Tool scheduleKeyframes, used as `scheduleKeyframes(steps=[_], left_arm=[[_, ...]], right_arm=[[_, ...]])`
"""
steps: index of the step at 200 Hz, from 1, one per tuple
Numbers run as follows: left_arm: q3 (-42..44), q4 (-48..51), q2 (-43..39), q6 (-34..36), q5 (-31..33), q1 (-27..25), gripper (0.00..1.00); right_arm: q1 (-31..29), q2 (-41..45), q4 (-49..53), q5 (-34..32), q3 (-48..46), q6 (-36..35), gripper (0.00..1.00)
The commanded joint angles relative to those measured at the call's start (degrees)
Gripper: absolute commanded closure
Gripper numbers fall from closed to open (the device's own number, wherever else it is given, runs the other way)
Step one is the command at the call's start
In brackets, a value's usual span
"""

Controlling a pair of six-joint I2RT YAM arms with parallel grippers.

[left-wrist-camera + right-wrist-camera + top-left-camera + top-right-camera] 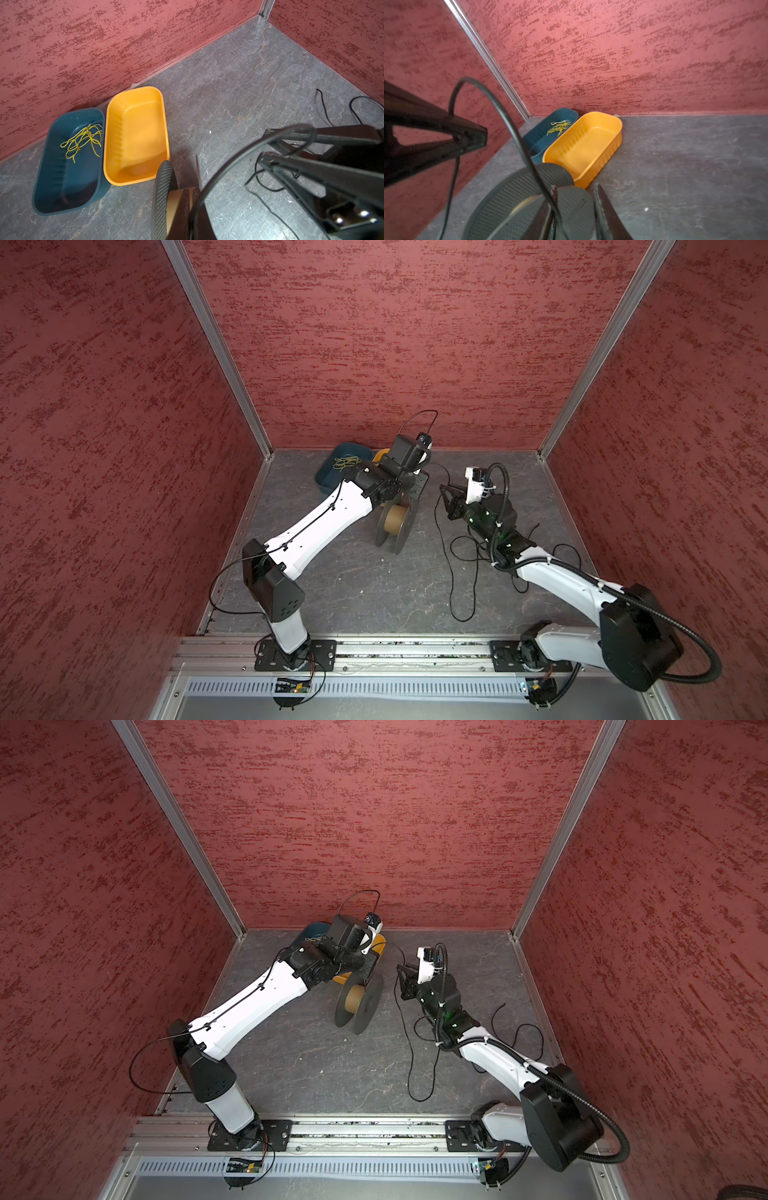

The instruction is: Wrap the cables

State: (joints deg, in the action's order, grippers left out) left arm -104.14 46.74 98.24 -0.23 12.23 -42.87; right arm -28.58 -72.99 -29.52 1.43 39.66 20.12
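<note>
Grey stone-look floor (353, 585), red walls (374, 344). The thin black cable (517, 133) runs from above the spool (395, 522) to loose loops right of it. The left gripper (265, 144) pinches it; the right gripper (575, 188) stands spread around it. Likely light, limp, slippery: grip near the spool.

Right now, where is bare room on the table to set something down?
Bare: the table between spool, left arm and the cable; also the far right corner beyond the right arm. Crowded: blue bin and yellow bin far left, cable loops under that arm.
</note>
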Motion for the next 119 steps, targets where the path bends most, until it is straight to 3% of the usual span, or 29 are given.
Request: scheduleKeyframes(steps=[1, 14, 52, 63, 86, 119], left_arm=[[1.5, 0.4, -2.7, -1.9, -1.5, 0.9, 1.0], [2.6, 0.2, -3.4, -2.5, -2.1, 1.1, 1.0], [7.4, -1.0, -5.9, -4.5, -3.9, 2.1, 1.0], [9.5, -1.7, -6.9, -5.0, -4.2, 2.2, 0.93], [14.4, -3.2, -9.9, -6.2, -4.2, 2.9, 0.9], [19.6, -4.1, -14.4, -7.5, -5.8, 3.9, 0.69]], right_arm=[[-0.1, 2.0, -4.1, 0.8, -0.8, 0.1, 0.88], [-0.1, 2.8, -3.9, 1.8, -0.8, -0.3, 1.0], [-0.1, 4.4, 3.1, 5.2, 3.3, -3.6, 1.0], [-0.1, 4.4, 8.1, 6.9, 6.3, -5.3, 1.0], [-0.1, 4.0, 16.9, 12.2, 11.7, -8.2, 1.0], [-1.3, 2.7, 24.5, 15.5, 15.2, -12.0, 1.0]])
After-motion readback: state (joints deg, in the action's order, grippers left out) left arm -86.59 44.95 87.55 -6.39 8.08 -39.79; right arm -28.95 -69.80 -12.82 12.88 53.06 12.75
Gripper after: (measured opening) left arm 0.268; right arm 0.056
